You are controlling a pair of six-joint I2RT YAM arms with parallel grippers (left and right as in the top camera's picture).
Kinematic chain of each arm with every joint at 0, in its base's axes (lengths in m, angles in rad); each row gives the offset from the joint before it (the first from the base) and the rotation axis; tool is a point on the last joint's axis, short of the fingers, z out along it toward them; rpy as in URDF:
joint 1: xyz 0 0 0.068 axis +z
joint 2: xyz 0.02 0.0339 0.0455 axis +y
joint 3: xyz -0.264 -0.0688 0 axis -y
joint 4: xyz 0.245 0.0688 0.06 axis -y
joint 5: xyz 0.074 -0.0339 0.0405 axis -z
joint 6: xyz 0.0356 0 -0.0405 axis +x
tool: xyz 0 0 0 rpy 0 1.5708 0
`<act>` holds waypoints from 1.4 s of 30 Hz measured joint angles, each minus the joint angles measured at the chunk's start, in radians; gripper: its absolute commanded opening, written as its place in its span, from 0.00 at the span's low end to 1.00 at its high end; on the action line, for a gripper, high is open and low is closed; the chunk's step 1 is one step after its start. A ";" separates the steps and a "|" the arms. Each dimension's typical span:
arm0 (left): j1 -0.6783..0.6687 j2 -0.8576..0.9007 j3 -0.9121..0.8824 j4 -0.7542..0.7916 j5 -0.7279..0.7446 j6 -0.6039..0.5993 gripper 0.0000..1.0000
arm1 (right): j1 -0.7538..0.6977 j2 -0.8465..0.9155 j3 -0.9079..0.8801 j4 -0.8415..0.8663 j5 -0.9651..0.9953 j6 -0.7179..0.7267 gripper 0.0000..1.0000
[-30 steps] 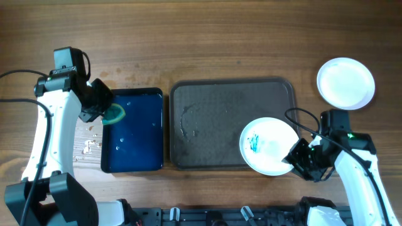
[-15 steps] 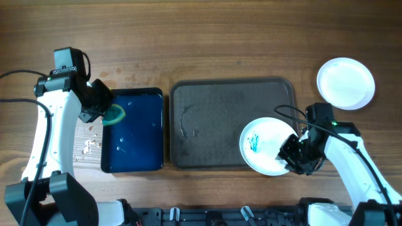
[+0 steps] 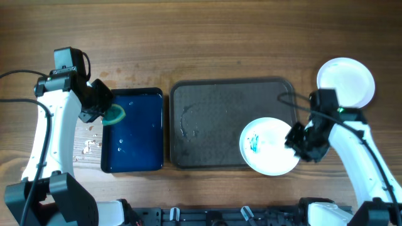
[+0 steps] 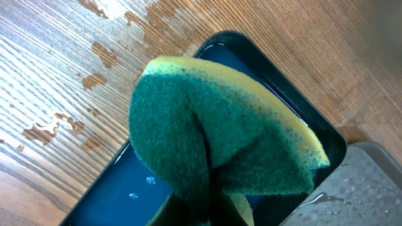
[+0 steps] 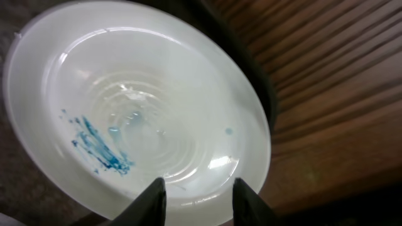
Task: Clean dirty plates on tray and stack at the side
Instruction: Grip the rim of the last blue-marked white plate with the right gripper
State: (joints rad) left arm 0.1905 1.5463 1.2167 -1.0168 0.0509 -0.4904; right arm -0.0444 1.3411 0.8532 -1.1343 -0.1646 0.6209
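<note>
Two arms: the right one is at the plate; the left one is far off to the left with the cleaning tool.
Dirty plate: the dirty plate sits on the near right corner of the tray, overhanging its near rim, with teal marks left of its middle.
Right gripper: the right gripper is at the plate's right rim. Its fingers are parted and both tips show above the white rim, with nothing pinched between them.
Left gripper: the left gripper is clenched on a folded green-and-yellow sponge, held over the far left corner of the blue basin.
Key relation: the plate lies directly left of the right gripper, touching or nearly so (I cannot tell which). The sponge is well apart from the plate, across the whole tray.
Axis: the plate is round, so it has no long axis. The marks lie on the side away from the right gripper.
Clean plate: a clean plate rests off the tray, far right.
Judgement: the right arm looks placed to steady the plate, and the sponge arm must travel right.
</note>
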 measured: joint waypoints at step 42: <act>0.000 0.000 0.000 -0.015 0.000 0.000 0.04 | 0.000 0.076 -0.126 0.048 0.008 0.127 0.30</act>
State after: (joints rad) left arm 0.1905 1.5463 1.2167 -1.0317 0.0509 -0.4904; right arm -0.0444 1.4166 0.7277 -1.0866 -0.1562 0.7483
